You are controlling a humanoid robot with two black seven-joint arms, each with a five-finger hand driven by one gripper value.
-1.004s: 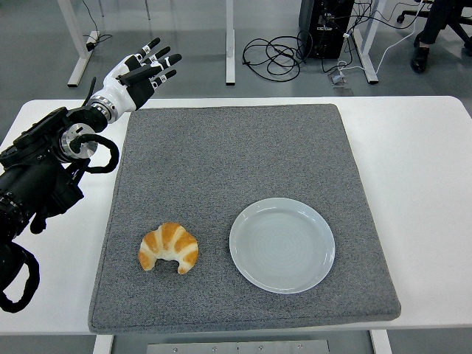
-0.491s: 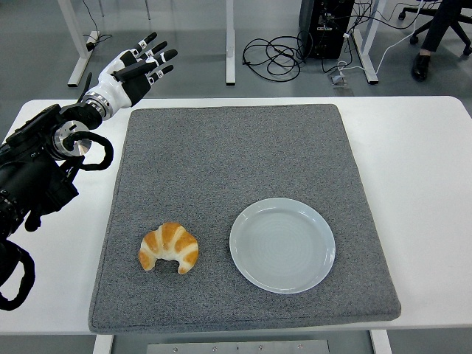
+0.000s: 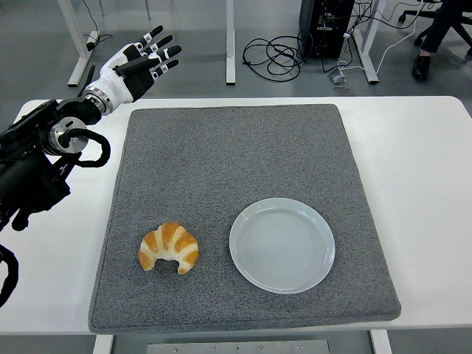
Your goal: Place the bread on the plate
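A golden croissant [image 3: 169, 247] lies on the grey mat [image 3: 236, 155] near its front left corner. A pale blue-white plate [image 3: 282, 244] sits empty on the mat to the croissant's right, a short gap between them. My left hand [image 3: 140, 63] is raised above the table's far left corner, fingers spread, holding nothing, far from the croissant. The right arm is out of view.
The white table [image 3: 420, 169] extends to either side of the mat. Beyond the far edge are desk legs, cables [image 3: 276, 55] on the floor and a person's legs [image 3: 435, 33] at the top right.
My left arm has drawn back to the left and lifted slightly, the hand staying open. The croissant and plate have not moved.
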